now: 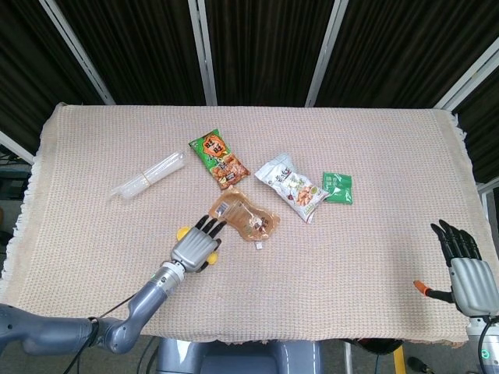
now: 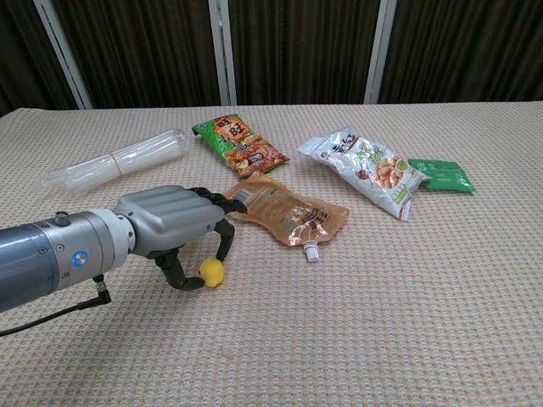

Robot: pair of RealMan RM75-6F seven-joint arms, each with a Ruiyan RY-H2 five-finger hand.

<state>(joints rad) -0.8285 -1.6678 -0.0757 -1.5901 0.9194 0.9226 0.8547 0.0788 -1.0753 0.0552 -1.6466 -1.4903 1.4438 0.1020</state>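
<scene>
A small yellow toy point(image 2: 211, 270) is lying on the woven tablecloth point(image 2: 407, 322), smooth and bright, sitting just in front of the spouted brown pouch point(image 2: 287, 214). The left hand point(image 2: 174, 227) is arching over the toy with its fingers curled down around it; the thumb tip is touching the toy's left side and a dark fingertip point(image 2: 229, 246) is coming down close on its right, though the chest view is not making clear whether the toy is truly pinched or only caged. In the head view the toy is peeking out on either side of the left hand point(image 1: 195, 249). Far to the right, near the table edge, the right hand point(image 1: 466, 274) is hovering with fingers straight and spread, holding nothing.
</scene>
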